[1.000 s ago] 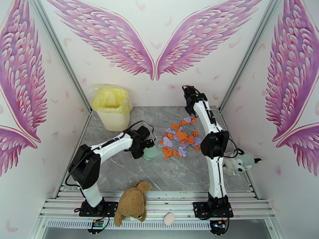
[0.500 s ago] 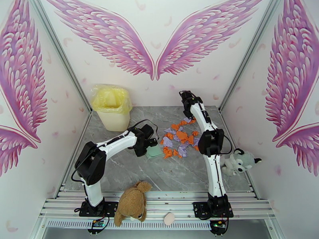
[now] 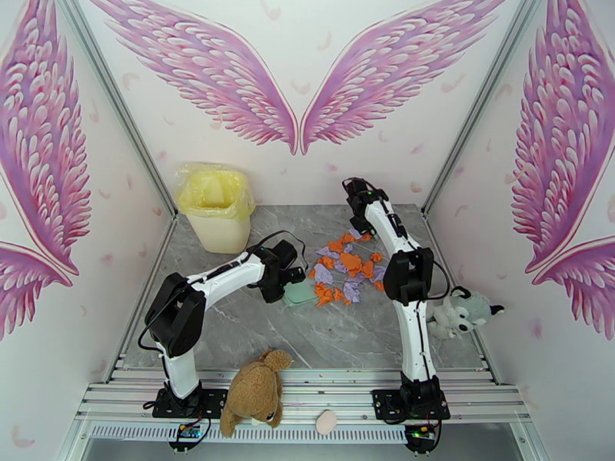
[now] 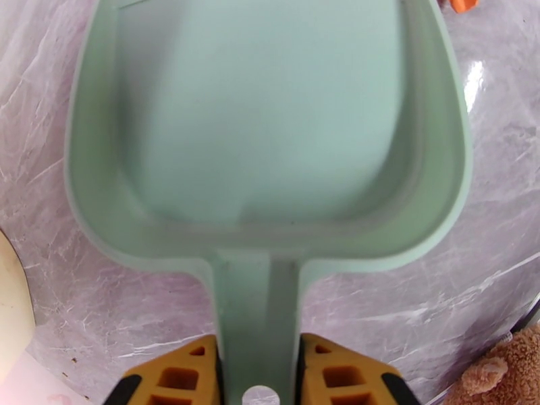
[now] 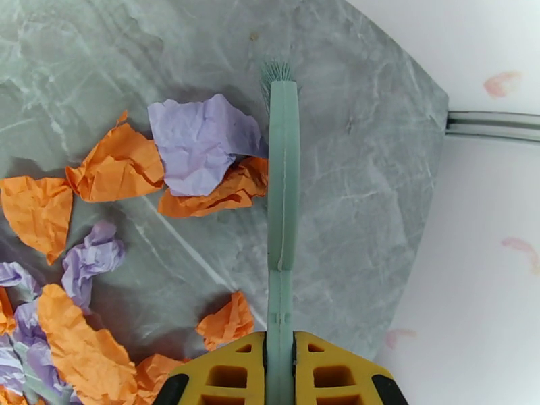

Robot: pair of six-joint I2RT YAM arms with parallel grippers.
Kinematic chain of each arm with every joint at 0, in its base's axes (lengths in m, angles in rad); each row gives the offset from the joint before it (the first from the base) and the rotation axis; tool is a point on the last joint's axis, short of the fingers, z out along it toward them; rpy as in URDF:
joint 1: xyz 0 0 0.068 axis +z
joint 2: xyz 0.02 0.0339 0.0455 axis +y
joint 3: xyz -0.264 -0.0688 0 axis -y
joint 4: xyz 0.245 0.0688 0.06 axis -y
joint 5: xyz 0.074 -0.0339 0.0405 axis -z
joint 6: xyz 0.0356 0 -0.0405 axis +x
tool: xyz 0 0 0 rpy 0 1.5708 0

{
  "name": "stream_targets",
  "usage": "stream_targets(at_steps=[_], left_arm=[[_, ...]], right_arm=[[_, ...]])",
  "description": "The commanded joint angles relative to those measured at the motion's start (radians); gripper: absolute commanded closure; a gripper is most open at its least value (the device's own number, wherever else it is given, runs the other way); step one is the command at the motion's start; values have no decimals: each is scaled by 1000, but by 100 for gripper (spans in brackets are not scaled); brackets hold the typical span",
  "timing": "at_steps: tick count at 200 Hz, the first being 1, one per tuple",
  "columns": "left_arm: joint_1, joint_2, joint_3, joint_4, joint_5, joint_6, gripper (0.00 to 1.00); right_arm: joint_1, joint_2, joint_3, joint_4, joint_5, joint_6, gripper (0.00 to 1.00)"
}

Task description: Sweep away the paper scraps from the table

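Bin and brown plush sit apart from paper scraps.

On my left wrist feed the dustpan has its front lip cut off at the top, the plush toy at the corner. The paper scraps run off my right wrist feed's left edge.

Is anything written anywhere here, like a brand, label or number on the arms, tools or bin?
No text can be read.
The mint-green dustpan, the brush, the yellow-lined bin and the paper scraps look plain.
The small boards by the arm bases are too small to tell whether they carry print.
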Motion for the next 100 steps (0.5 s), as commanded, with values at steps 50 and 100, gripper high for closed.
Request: stream_targets(at_steps=[50,100], left_arm=[[-7,25,22,17,44,-14,100],[-7,25,12,20,44,-21,100]], right_arm=[[31,-82,64,9,42,45,100],[45,-62,125,-8,50,25,100]])
